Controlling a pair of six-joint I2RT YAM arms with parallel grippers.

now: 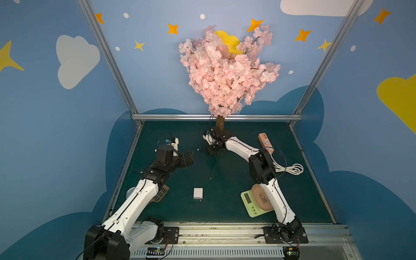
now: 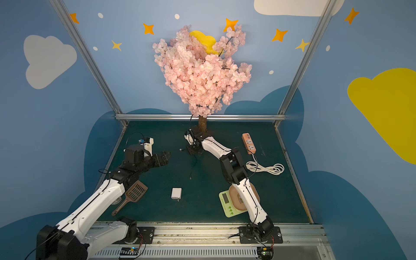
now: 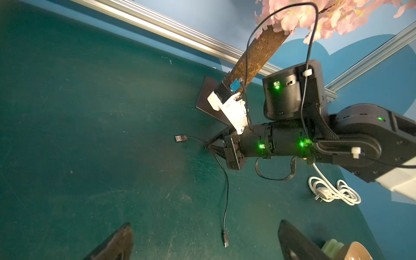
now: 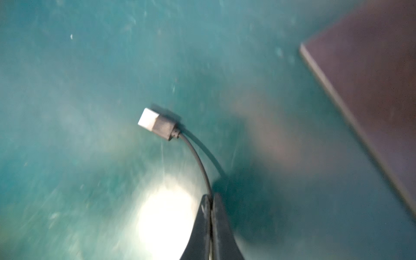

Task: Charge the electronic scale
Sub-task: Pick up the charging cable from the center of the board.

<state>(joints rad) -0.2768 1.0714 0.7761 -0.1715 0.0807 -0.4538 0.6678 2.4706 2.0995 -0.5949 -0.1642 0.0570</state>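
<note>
electronic scale (image 1: pixel 249 200): pale-green flat body, grey display, green buttons, pinkish-tan tray (image 1: pixel 258 195) on top; front right of bench (image 1: pixel 171 209). right tool (image 4: pixel 211 199): pressed together, pinching black usb cable (image 4: pixel 198 157) just behind its plug (image 4: pixel 157 123). left tool (image 3: pixel 204 225): spread wide, empty.

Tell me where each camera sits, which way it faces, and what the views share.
Top views: high above the near edge of the table, facing down and back toward the tree; left arm and right arm show.
Left wrist: on the left arm, facing across the table at the right gripper; the open left gripper shows.
Right wrist: on the right arm, close above the table; the right gripper, shut on the cable, shows.
Shared: both wrist views hold the cable's USB plug and the tree's base plate.
</note>
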